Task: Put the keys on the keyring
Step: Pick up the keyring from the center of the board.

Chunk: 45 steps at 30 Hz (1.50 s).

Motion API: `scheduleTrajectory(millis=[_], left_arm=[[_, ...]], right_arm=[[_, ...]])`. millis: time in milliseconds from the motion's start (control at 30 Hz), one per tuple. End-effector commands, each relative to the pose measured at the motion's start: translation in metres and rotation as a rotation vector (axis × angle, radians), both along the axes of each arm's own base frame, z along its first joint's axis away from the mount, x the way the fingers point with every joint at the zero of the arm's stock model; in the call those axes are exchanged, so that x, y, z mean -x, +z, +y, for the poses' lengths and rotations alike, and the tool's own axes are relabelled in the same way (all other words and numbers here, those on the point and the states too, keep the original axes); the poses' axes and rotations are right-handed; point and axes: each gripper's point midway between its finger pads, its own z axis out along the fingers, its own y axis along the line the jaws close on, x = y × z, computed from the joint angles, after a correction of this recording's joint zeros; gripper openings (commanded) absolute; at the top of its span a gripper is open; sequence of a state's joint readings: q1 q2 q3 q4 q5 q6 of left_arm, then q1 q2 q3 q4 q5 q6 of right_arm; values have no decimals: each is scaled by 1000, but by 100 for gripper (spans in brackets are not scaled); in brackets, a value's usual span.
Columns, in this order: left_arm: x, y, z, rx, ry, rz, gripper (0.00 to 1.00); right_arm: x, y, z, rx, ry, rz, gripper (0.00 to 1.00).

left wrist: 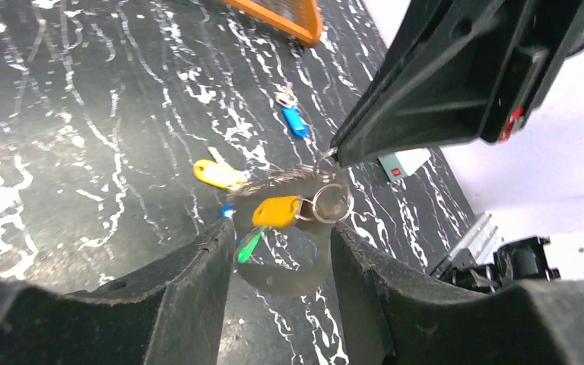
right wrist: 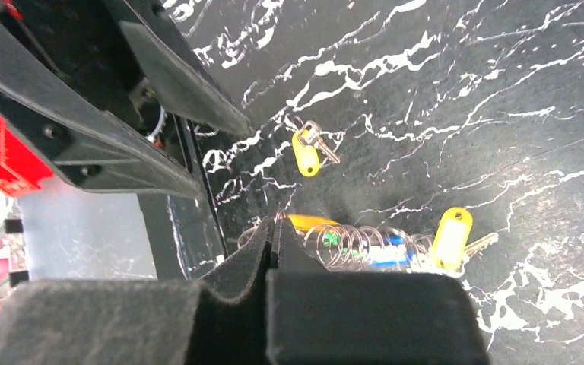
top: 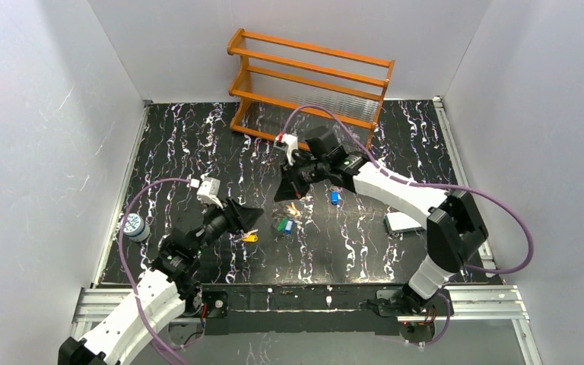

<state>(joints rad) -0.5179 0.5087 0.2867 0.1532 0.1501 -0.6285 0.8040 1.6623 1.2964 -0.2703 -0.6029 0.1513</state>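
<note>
My right gripper (top: 287,196) is shut on one end of the keyring (right wrist: 350,243), a thin whitish wire loop that looks like a stretched coil, lifted well above the table. An orange key (left wrist: 276,211) with a small ring, a green key (left wrist: 248,245), a blue-headed key (right wrist: 391,255) and a yellow key (right wrist: 452,237) cluster at the coil. My left gripper (left wrist: 281,251) is open and empty, its fingers either side of the orange and green keys without touching them. Another yellow key (right wrist: 305,150) and a blue key (left wrist: 294,120) lie apart.
An orange wooden rack (top: 312,76) stands at the back. A blue-and-white patterned disc (top: 133,226) sits at the left edge. A white box (top: 403,221) lies at the right. Grey walls close in the black marbled table (top: 198,144).
</note>
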Motion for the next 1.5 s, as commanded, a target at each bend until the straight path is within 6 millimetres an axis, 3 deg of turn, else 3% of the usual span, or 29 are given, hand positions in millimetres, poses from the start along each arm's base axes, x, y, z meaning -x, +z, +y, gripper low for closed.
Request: scheduleTrajectory(millis=[0, 267, 733, 1467], left_arm=[[2, 42, -23, 141, -128, -204, 46], [11, 69, -30, 212, -199, -389, 42], [17, 80, -34, 224, -244, -493, 41], [24, 104, -50, 262, -358, -599, 23]], right_arm=[[-3, 40, 2, -181, 12, -28, 1], [12, 62, -6, -278, 83, -57, 1], [30, 97, -11, -400, 161, -100, 1], [39, 106, -10, -438, 218, -83, 1]])
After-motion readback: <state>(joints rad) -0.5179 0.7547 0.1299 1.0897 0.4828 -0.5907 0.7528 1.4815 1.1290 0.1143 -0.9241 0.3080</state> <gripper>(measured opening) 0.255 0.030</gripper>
